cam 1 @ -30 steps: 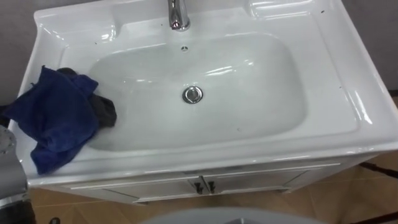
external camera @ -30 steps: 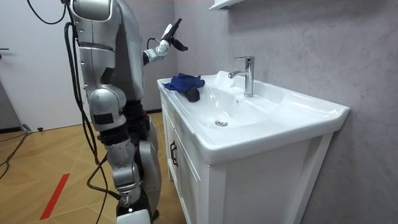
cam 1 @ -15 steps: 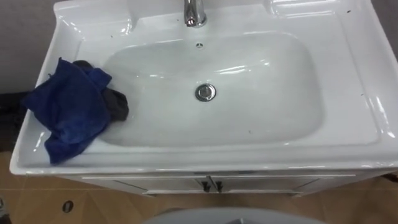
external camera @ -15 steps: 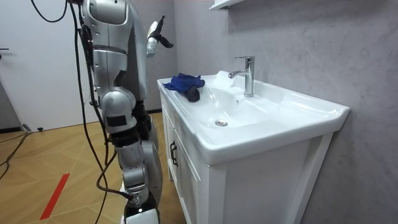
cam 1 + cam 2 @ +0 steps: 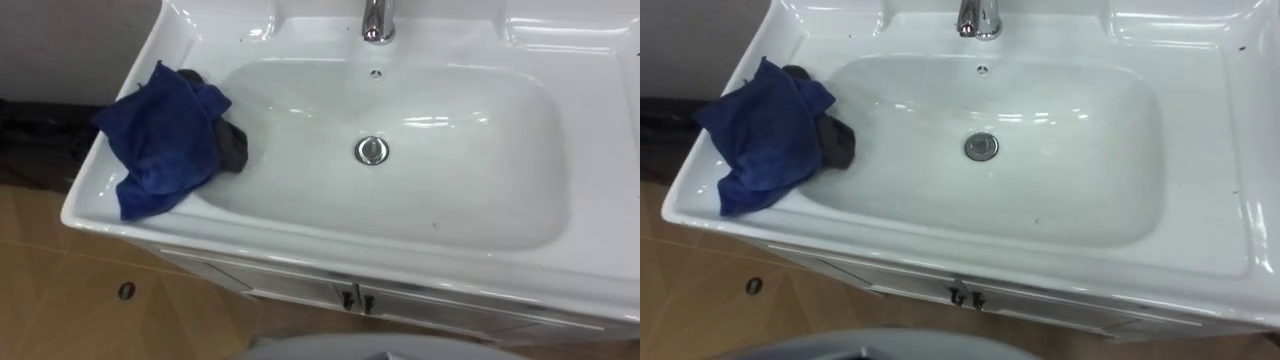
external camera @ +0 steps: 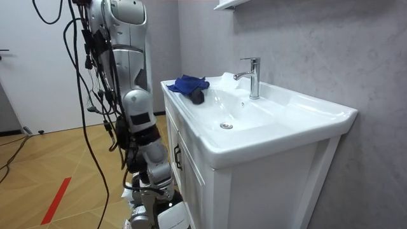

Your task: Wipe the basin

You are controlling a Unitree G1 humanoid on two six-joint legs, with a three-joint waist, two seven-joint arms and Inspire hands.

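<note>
Cabinet handles [image 5: 352, 299] are peeking in at the bottom middle of the eye view, and the robot's standing at the vanity's front. Honestly can't tell what either hand is doing. Blue cloth [image 5: 160, 150] is lying bunched on the basin [image 5: 480, 230] rim at the left of frame, draping partly over a dark lump [image 5: 232, 148]. Maybe that's a second rag, hard to say. The cloth's looking soft, light and floppy, so I'm thinking grabbing the bunched middle is the way to go. Drain [image 5: 371, 150] is sitting mid-bowl, with the faucet [image 5: 377, 20] at the top.
</note>
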